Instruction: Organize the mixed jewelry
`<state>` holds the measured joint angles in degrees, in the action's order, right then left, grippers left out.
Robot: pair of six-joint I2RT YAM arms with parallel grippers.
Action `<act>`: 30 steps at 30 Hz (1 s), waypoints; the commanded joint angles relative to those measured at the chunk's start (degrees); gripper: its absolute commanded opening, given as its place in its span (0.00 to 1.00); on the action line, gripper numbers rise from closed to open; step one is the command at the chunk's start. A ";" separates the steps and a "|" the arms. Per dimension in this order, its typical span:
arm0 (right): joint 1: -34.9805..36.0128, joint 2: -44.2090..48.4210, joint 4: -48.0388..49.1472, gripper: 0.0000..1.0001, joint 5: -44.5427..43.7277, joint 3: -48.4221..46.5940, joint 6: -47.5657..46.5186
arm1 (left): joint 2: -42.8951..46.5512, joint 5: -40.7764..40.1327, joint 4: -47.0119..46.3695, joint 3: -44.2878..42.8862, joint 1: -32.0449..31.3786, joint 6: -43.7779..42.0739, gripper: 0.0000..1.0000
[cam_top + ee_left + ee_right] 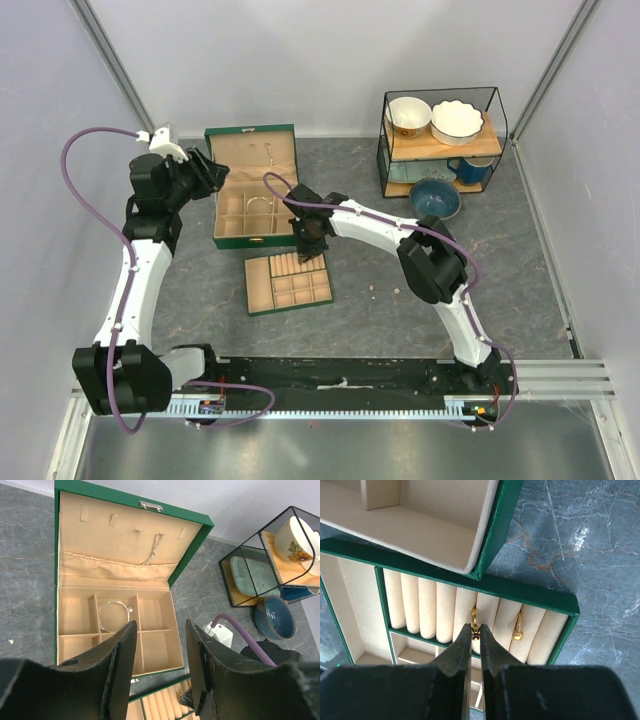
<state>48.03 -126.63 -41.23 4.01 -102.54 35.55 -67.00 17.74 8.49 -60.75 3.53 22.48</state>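
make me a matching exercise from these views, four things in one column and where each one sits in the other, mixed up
Things
1. silver bangle
2. left gold ring in the right wrist view
3. right gold ring in the right wrist view
4. thin chain

Places
A. hanging inside the open lid of the green box
B. standing alone in a groove of the ring rolls
C. pinched at the tips of the right fingers
D. lying in a compartment of the box's base

Pairs: 1-D, 2-C, 3-B, 4-A
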 commanded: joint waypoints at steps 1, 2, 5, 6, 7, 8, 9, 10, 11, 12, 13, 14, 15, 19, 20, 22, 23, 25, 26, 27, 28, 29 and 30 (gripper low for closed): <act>-0.31 -1.60 1.42 0.00 -2.16 -3.98 -1.27 | -0.06 1.51 -2.43 -0.07 0.25 1.16 0.51; -0.31 -2.13 1.33 0.00 -2.43 -4.07 -1.45 | -0.06 1.60 -2.43 0.02 0.25 1.25 0.51; -0.31 -3.01 1.42 0.00 -2.69 -4.16 -1.89 | -0.06 1.86 -2.60 0.19 0.16 1.34 0.51; -0.31 -3.18 1.51 0.00 -2.69 -4.16 -2.06 | -0.06 1.86 -2.69 0.11 0.25 1.25 0.51; -0.22 -3.45 1.51 0.00 -2.95 -4.24 -2.24 | -0.15 1.86 -2.60 0.11 0.25 1.34 0.51; -0.31 -3.88 1.51 0.00 -3.04 -4.42 -2.41 | -0.23 1.95 -2.69 0.11 0.25 1.25 0.51; -0.31 -3.98 1.68 0.00 -2.96 -4.51 -2.50 | -0.15 2.12 -2.78 0.11 0.25 1.34 0.51; -0.31 -4.24 1.77 0.00 -2.96 -4.94 -2.68 | -0.23 2.13 -2.78 0.11 0.25 1.34 0.51; -0.31 -4.68 1.77 0.00 -3.22 -5.21 -3.20 | -0.41 2.30 -2.87 0.11 0.16 1.43 0.51; -0.31 -5.03 1.94 0.00 -3.31 -5.56 -3.29 | -0.32 2.39 -2.95 0.02 0.25 1.43 0.51; -0.31 -5.29 1.95 0.00 -3.39 -6.09 -3.38 | -0.41 2.48 -2.87 0.11 0.16 1.51 0.51; -0.31 -5.38 2.03 0.00 -3.48 -6.35 -3.64 | -0.41 2.65 -2.95 -0.07 0.16 1.51 0.51; -0.31 -5.56 2.03 0.00 -3.57 -6.88 -3.82 | -0.41 2.74 -2.87 -0.07 0.25 1.51 0.51; -0.22 -6.26 2.38 0.04 -3.57 -7.50 -4.61 | -0.50 2.92 -2.95 0.11 0.16 1.51 0.51; -0.13 -6.35 2.56 0.06 -3.66 -7.41 -4.79 | -0.41 3.18 -3.04 0.11 0.25 1.51 0.51; 0.04 -6.18 2.65 0.13 -3.40 -7.15 -5.31 | -0.50 3.09 -3.04 0.11 0.16 1.51 0.51; 0.05 -6.17 2.65 0.15 -3.40 -7.15 -5.40 | -0.41 3.18 -3.04 0.11 0.16 1.51 0.51; 0.05 -5.74 2.65 0.20 -3.22 -6.97 -5.67 | -0.41 3.27 -3.04 0.11 0.25 1.51 0.51; 0.13 -5.65 2.65 0.23 -3.22 -6.97 -5.84 | -0.32 3.27 -3.04 0.11 0.25 1.51 0.51; 0.22 -5.30 2.74 0.25 -3.22 -6.97 -5.93 | -0.32 3.27 -3.04 0.11 0.25 1.60 0.51; 0.13 -5.03 2.65 0.27 -3.22 -6.97 -6.11 | -0.32 3.27 -3.04 0.19 0.25 1.60 0.51; 0.22 -4.77 2.65 0.30 -3.13 -6.97 -6.19 | -0.23 3.36 -3.13 0.19 0.25 1.60 0.51; 0.31 -4.33 2.65 0.33 -3.13 -7.06 -6.46 | -0.06 3.36 -3.13 0.19 0.25 1.60 0.51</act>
<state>48.07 -131.11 -40.58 2.72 -108.38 30.55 -67.51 19.73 8.01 -60.55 3.53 22.92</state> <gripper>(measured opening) 0.286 0.510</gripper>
